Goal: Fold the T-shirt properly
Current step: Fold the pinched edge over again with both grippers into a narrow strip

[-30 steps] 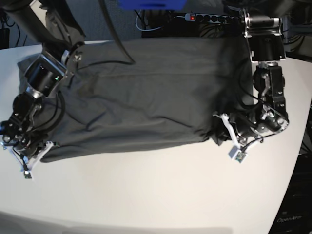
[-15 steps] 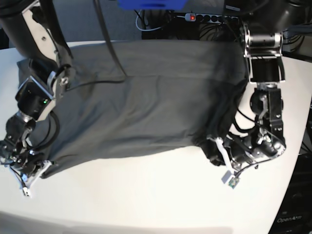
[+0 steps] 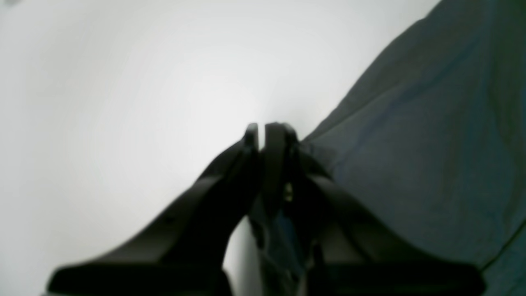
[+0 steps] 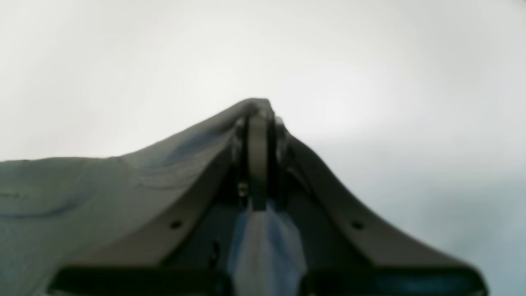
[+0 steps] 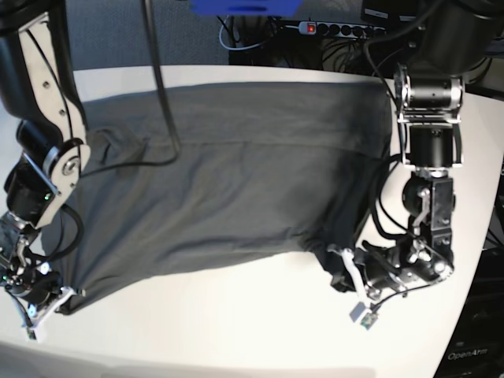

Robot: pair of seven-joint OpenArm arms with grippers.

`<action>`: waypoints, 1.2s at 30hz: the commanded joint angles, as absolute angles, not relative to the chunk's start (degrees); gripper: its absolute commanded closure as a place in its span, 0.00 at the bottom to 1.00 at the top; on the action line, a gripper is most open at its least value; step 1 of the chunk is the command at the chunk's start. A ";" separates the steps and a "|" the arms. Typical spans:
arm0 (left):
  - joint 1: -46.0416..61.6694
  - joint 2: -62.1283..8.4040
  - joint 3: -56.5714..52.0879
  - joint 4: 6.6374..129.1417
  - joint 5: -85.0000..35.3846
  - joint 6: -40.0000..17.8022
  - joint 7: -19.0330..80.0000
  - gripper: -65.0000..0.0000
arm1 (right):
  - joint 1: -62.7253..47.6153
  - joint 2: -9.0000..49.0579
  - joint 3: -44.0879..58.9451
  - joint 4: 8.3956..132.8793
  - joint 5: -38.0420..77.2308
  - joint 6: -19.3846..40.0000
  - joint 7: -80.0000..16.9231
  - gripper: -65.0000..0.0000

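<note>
Grey T-shirt [image 5: 236,173] lies spread across the table [image 5: 236,331]; our left gripper [image 5: 340,272] and right gripper [image 5: 59,299] each pinch a near corner. We should draw both evenly, keeping the hem taut.

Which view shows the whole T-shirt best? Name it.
The base view. It shows the T-shirt spread across the table, both near corners pinched. The left wrist view shows only an edge beside its shut tool; the right wrist view only a blurred fold at its tool.
</note>
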State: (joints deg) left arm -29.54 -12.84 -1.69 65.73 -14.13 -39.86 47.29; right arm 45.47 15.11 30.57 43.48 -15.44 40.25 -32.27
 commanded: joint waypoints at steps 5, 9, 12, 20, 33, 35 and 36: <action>-33.36 -13.23 -1.10 63.34 -14.81 -40.00 44.26 0.96 | 47.43 16.04 30.46 44.35 -14.37 40.00 -31.16 0.99; -33.01 -13.32 -0.92 63.43 -14.90 -40.00 44.44 0.96 | 44.88 16.22 30.73 45.23 -14.37 40.00 -31.43 0.99; -31.43 -13.32 -1.10 63.52 -14.90 -40.00 44.26 0.96 | 40.22 15.78 30.81 51.38 -14.37 40.00 -31.52 0.99; -28.00 -13.93 -1.10 70.55 -14.90 -40.00 45.58 0.96 | 29.58 11.03 30.37 69.93 -14.29 40.00 -32.75 0.99; -20.00 -14.02 -1.71 84.26 -14.90 -40.00 47.60 0.96 | 21.49 10.59 30.90 85.67 -14.20 40.00 -36.53 0.99; -18.33 -14.02 -3.74 85.76 -14.90 -40.00 47.69 0.96 | 19.56 10.51 30.99 88.04 -14.20 40.00 -36.53 0.99; -17.80 -14.02 -4.53 86.55 -14.90 -40.00 47.69 0.96 | 18.77 10.51 30.99 88.84 -14.20 40.00 -36.53 0.99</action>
State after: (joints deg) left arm -16.10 -13.32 -4.08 85.32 -14.04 -40.27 48.93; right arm 17.15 9.63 31.05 87.61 -14.92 40.36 -38.13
